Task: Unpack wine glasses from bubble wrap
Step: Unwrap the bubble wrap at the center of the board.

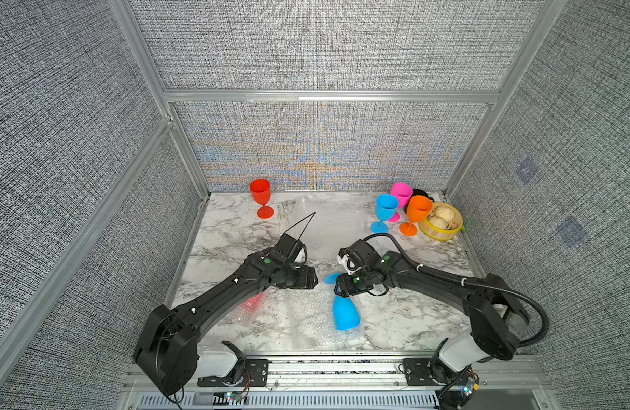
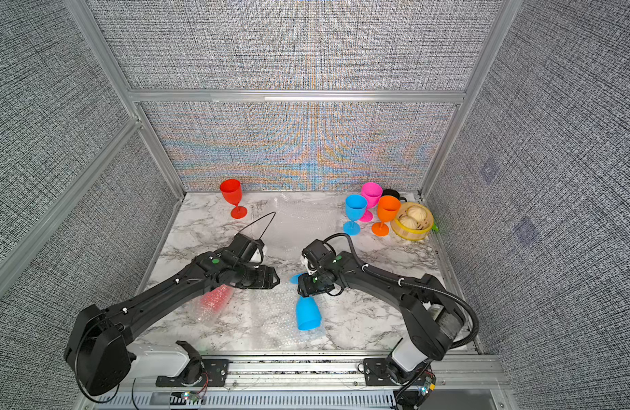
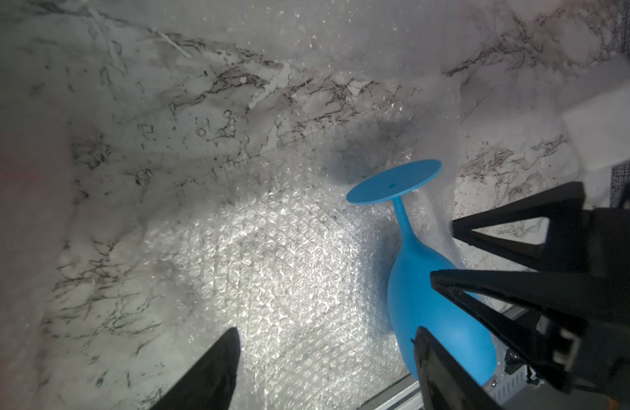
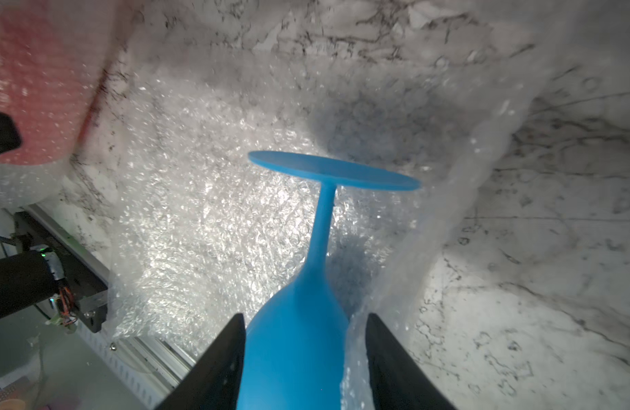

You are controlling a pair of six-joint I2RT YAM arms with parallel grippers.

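Note:
A blue wine glass (image 1: 345,314) lies on its side on an opened sheet of bubble wrap (image 1: 306,319), its foot (image 4: 334,170) pointing away from the front edge. My right gripper (image 4: 306,317) is part open around its bowl (image 4: 295,355); one finger touches the bowl and a fold of wrap sits against the other. My left gripper (image 3: 326,333) hangs open over the flat wrap (image 3: 271,266) beside the glass (image 3: 412,284), holding nothing. A red wine glass still in bubble wrap (image 1: 251,303) lies under my left arm.
A red goblet (image 1: 261,197) stands at the back left. Blue (image 1: 386,213), pink (image 1: 401,193) and orange (image 1: 418,213) goblets stand at the back right by a black mug (image 1: 420,193) and a bamboo steamer (image 1: 437,236). Loose wrap (image 1: 327,220) lies mid-back.

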